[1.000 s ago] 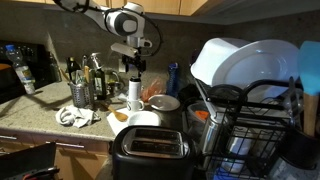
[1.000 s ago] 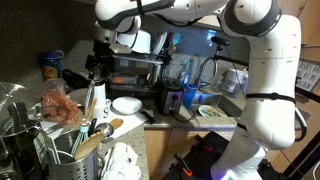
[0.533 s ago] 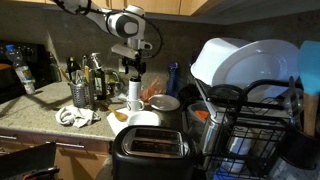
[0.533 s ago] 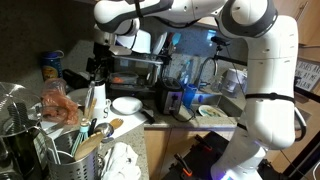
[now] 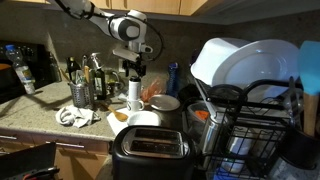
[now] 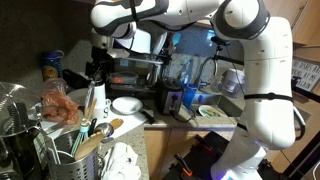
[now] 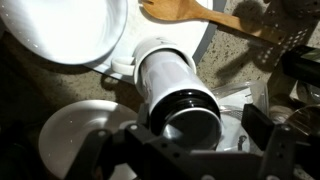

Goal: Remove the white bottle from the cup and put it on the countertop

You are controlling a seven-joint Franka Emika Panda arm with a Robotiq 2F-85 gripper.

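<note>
The white bottle [image 5: 134,89] stands upright in the cup [image 5: 133,104] on the countertop [image 5: 30,119]. In the wrist view the bottle [image 7: 165,80] points its dark top at the camera, and the cup's white rim [image 7: 122,66] shows around its base. My gripper [image 5: 134,70] hangs directly over the bottle. It is open, and its fingers [image 7: 185,140] sit either side of the bottle's top with a gap at the right finger. In an exterior view the gripper [image 6: 97,68] is visible, and so are the bottle and cup.
Oil bottles [image 5: 90,74] and a mesh holder [image 5: 80,95] stand close beside the cup. A white bowl [image 7: 70,30], a white plate [image 7: 70,135] and a wooden spatula [image 7: 190,12] lie around it. A toaster [image 5: 150,148] and a loaded dish rack [image 5: 250,100] fill the foreground.
My gripper has come down slightly over the bottle's top. The bottle and the cup have not moved.
</note>
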